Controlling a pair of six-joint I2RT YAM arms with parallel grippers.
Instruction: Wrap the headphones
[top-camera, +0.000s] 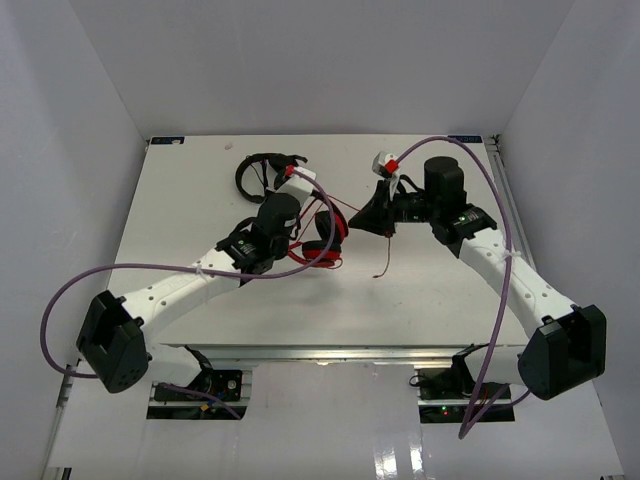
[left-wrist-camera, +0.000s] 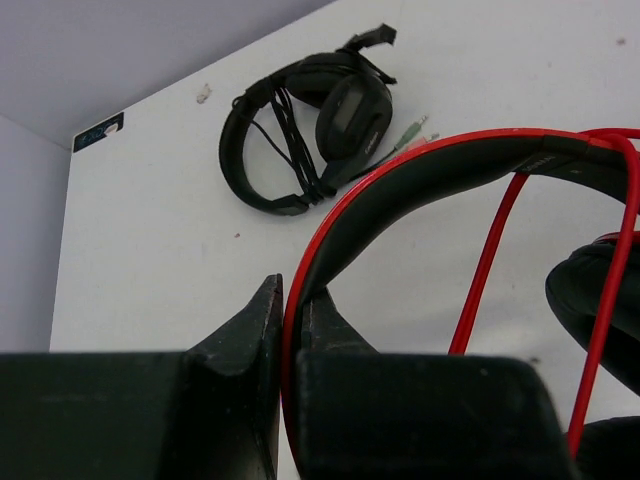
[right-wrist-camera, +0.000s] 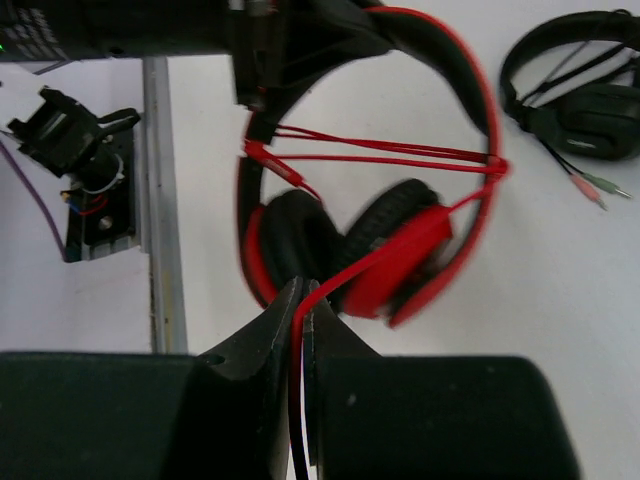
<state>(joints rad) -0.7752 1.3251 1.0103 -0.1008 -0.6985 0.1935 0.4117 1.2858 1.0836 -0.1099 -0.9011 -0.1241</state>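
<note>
Mid-wrap, a few turns of cable (right-wrist-camera: 380, 152) already strung across the band. Left gripper (left-wrist-camera: 285, 290) clamped on the band of the red headphones (left-wrist-camera: 430, 160), held over the middle of the table (top-camera: 190, 190). Right gripper (right-wrist-camera: 302, 292) pinched shut on the cable, line taut from the band. Next, likely: carry the line round the band again, keeping tension. Beyond, black headphones (left-wrist-camera: 305, 130) lying well apart.

Red headphones (right-wrist-camera: 400, 265), black headset (left-wrist-camera: 355, 110), white table (top-camera: 190, 190).
</note>
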